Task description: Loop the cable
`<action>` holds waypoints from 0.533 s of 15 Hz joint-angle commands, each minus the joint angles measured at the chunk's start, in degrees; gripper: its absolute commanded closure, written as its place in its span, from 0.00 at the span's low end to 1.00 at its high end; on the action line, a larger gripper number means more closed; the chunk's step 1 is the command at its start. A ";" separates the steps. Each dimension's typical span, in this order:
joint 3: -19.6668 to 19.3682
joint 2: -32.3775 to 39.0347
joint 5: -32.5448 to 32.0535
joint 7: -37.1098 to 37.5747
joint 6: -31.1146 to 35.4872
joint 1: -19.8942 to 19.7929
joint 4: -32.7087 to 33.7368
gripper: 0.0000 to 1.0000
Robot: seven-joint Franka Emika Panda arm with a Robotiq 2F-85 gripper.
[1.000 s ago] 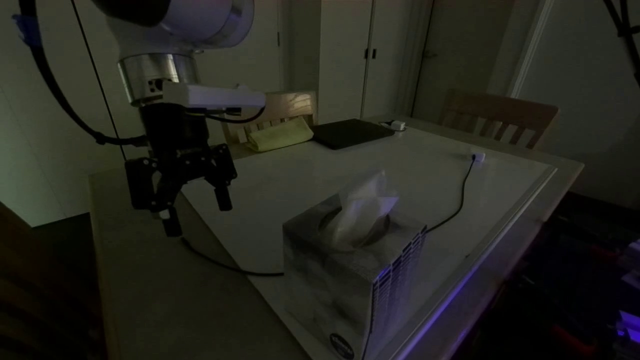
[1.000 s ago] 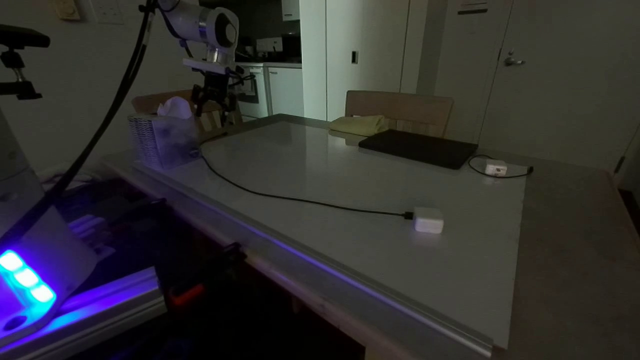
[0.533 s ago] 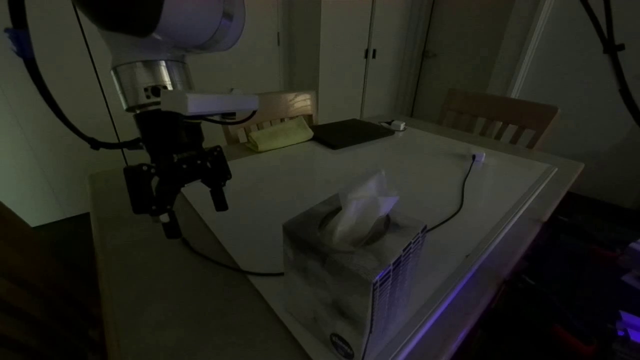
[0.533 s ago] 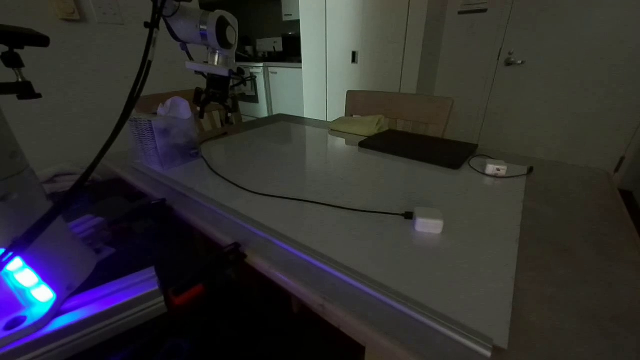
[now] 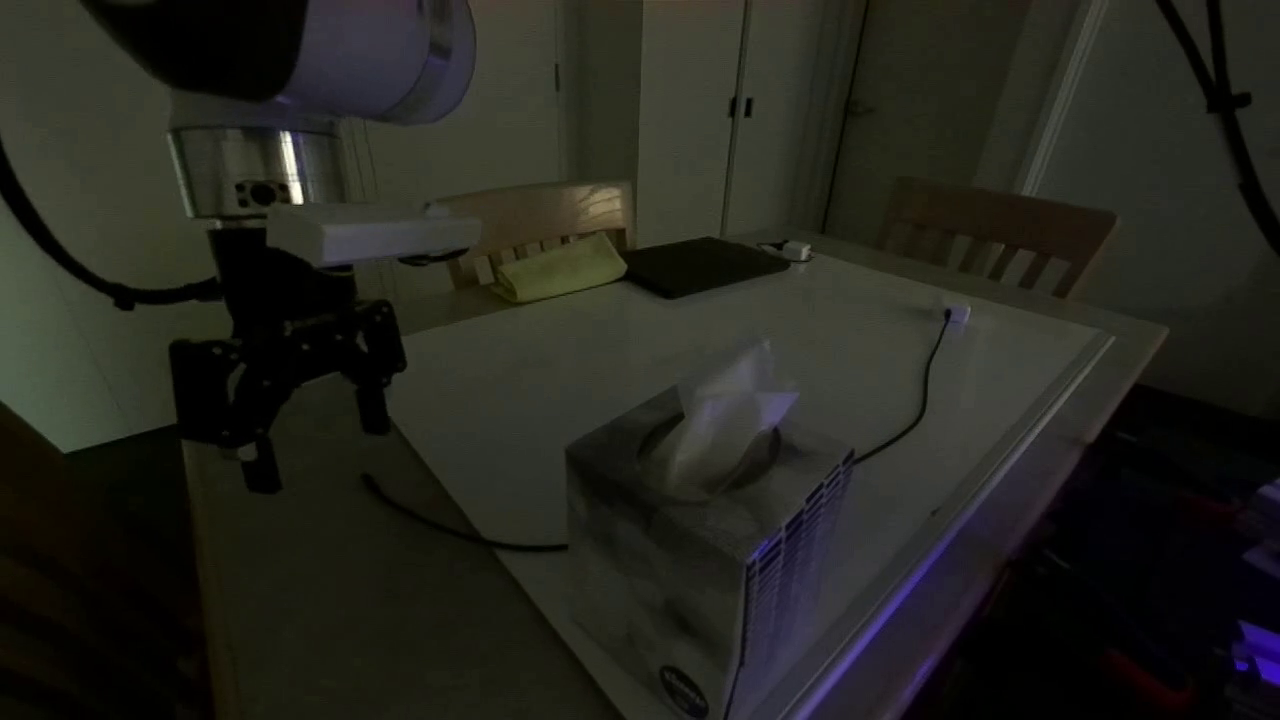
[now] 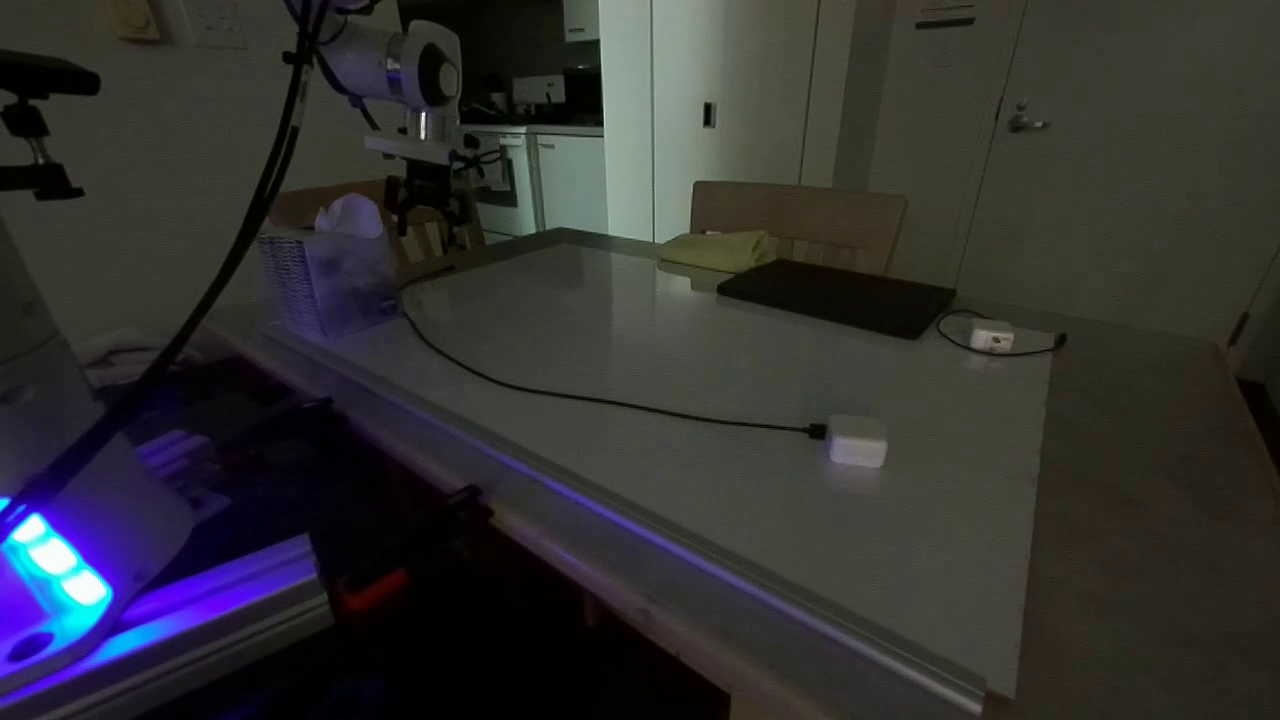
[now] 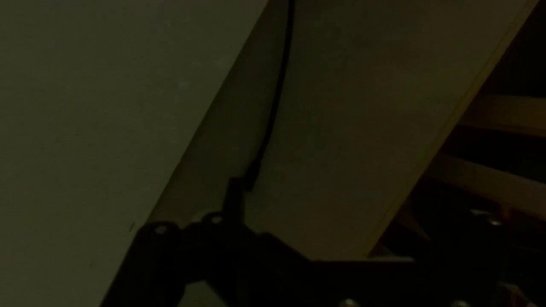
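We held the gripper (image 5: 318, 452) wide and empty — presumably to admit the cable (image 6: 600, 400), whose loose end lay left on the table (image 5: 340, 600), while its white plug (image 6: 857, 441) likely weighted the right.

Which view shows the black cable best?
An exterior view shows the black cable best, its run to the white plug unobstructed. In an exterior view both ends show but the tissue box hides the middle; the wrist view has only a dim end stretch.
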 commanded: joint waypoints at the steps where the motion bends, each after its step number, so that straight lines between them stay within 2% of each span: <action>1: -0.85 -0.17 -1.02 2.01 7.10 1.72 -3.32 0.00; 5: -2.90 -2.73 -2.14 6.31 15.51 3.41 -10.00 0.00; 8: -5.35 -3.82 -4.49 10.44 20.67 4.86 -12.58 0.00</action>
